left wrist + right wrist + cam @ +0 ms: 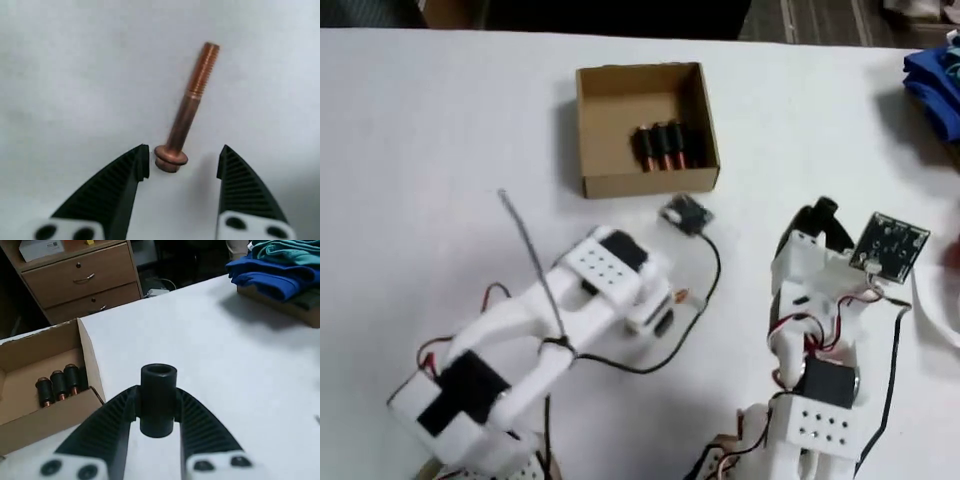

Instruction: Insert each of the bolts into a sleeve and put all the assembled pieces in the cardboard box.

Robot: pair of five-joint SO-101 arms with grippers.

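Bolt [187, 107] lying mid-frame in left wrist view, head between tips of wide-open left pincer [183, 152], sleeve [158, 390] clamped upright in right pincer [157, 402], box [645, 185] at upper centre of high view; risk: round head rolling or squirting aside on closing, tilted grip, missed sleeve bore.

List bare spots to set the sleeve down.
Bare: the wide stretch left of the cardboard box in the high view, and the strip between box and blue cloth. Crowded: in front of the box, where the left arm, right arm, a black cable and the bolt sit.
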